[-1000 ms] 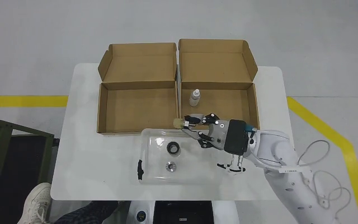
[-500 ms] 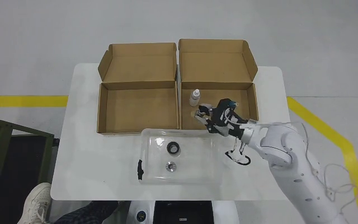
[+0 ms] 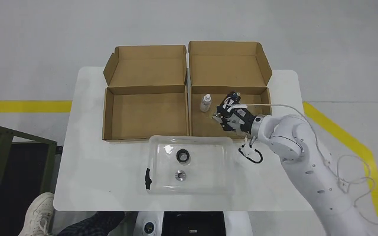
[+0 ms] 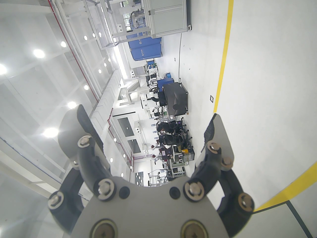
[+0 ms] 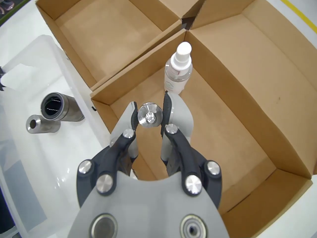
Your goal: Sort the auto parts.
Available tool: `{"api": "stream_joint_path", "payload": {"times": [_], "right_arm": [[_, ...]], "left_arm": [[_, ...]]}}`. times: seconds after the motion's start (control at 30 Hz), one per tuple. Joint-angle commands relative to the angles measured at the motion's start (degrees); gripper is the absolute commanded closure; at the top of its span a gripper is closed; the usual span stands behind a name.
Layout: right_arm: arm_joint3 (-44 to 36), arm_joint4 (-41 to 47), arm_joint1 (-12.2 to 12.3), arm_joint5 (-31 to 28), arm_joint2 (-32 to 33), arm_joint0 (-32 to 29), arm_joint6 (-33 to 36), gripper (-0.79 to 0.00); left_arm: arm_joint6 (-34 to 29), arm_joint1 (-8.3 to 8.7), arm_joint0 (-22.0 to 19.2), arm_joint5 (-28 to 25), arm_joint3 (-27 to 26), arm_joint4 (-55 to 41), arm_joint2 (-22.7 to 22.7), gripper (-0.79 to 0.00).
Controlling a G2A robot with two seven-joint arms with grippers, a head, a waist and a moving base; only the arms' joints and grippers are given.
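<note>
My right gripper [image 5: 150, 113] [image 3: 226, 113] is shut on a small round metal part [image 5: 150, 118] and hangs over the right cardboard box [image 3: 261, 112] [image 5: 260, 80], close to a white spray bottle [image 3: 205, 102] [image 5: 178, 69] standing inside it. The left cardboard box [image 3: 107, 115] [image 5: 81, 58] holds nothing. In the clear plastic bin [image 3: 158, 177] [image 5: 37, 154] lie a dark-bored steel sleeve [image 3: 183, 156] [image 5: 59, 107] and a smaller steel cylinder [image 3: 179, 174] [image 5: 40, 125]. My left gripper [image 4: 148, 130] is open and faces the room.
Both boxes have their lids folded back toward the far table edge [image 3: 94, 74]. A black clip [image 3: 147, 178] sits on the bin's left wall. A looped black cable [image 3: 250, 153] hangs under the right arm beside the bin.
The right gripper has carried the small metal part down from above the bin's far edge and over the right box, swinging around toward the spray bottle.
</note>
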Motion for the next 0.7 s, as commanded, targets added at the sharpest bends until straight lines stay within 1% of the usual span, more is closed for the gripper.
{"api": "stream_joint_path", "payload": {"times": [0.0,0.17,0.43,0.5,0.63,0.67], "right_arm": [[1.9,-0.6,-0.4,1.2,-1.6,1.7,0.3,0.000],[5.9,-2.3,-1.5,3.3,-5.8,5.4,1.4,0.000],[10.1,-7.0,-2.8,7.6,-10.6,8.7,4.7,0.000],[11.1,-6.7,-3.1,7.7,-11.2,9.1,4.9,-0.022],[12.8,-7.1,-3.5,7.4,-12.1,10.0,4.4,-0.037],[13.1,-7.4,-3.6,7.5,-12.3,10.2,4.5,-0.105]], "left_arm": [[0.0,0.00,0.0,0.0,0.0,0.0,0.0,-0.785],[0.0,0.00,0.0,0.0,0.0,0.0,0.0,-0.785],[0.0,0.00,0.0,0.0,0.0,0.0,0.0,-0.785],[0.0,0.00,0.0,0.0,0.0,0.0,0.0,-0.785],[0.0,0.00,0.0,0.0,0.0,0.0,0.0,-0.785],[0.0,0.00,0.0,0.0,0.0,0.0,0.0,-0.785]]}}
